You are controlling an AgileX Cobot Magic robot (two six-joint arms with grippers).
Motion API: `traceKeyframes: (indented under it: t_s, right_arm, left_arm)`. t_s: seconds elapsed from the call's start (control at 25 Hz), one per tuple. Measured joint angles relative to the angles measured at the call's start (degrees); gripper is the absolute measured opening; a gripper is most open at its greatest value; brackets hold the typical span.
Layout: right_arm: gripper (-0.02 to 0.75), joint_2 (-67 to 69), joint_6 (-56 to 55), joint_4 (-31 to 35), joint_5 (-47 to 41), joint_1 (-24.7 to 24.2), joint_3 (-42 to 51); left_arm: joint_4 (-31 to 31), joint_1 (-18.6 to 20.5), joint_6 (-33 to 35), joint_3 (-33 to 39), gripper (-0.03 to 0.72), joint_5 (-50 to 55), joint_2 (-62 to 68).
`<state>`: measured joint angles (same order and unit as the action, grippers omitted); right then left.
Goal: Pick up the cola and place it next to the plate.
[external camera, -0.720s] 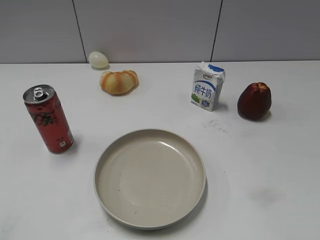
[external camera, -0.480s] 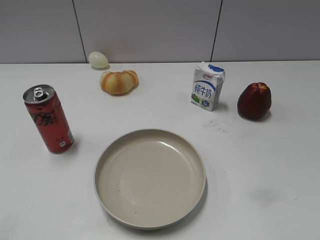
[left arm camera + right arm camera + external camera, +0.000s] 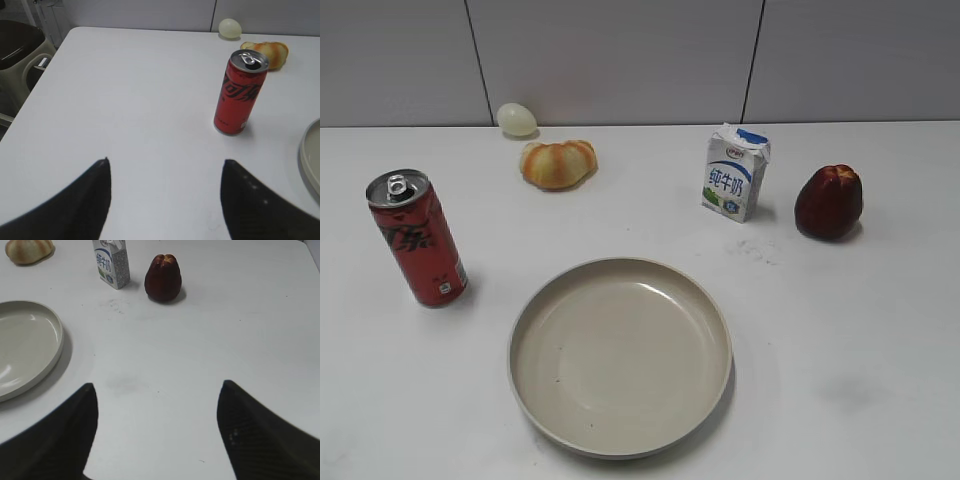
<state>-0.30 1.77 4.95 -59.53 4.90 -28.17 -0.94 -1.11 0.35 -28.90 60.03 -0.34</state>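
End effector left (image 3: pixel 165 200) spread wide, empty; cola (image 3: pixel 239 93) untouched.

Cola (image 3: pixel 238 93): black script lettering down red side, looks like Coca-Cola style logo, not fully legible; small white label patch near base, print too small to read. In exterior view, same can (image 3: pixel 417 238) shows black lettering, unreadable.

Carton (image 3: pixel 735 174): three blue Chinese characters "纯牛奶" down white front; small logo above, green mark below, both too small to read. Right wrist view: same characters on carton (image 3: pixel 111 264), blurred.
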Motion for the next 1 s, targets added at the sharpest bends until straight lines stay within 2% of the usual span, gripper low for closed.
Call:
traceKeyframes:
  t_s: [0.84,1.0]
  right_arm:
    - [0.594,0.0,0.0,0.05,0.0,0.0,0.0]
    - [0.594,0.0,0.0,0.05,0.0,0.0,0.0]
  left_arm:
    - [0.0,0.0,-0.35,0.04,0.507,-0.04,0.0]
    - [-0.42,0.28,-0.35,-0.96,0.552,-1.02,4.77]
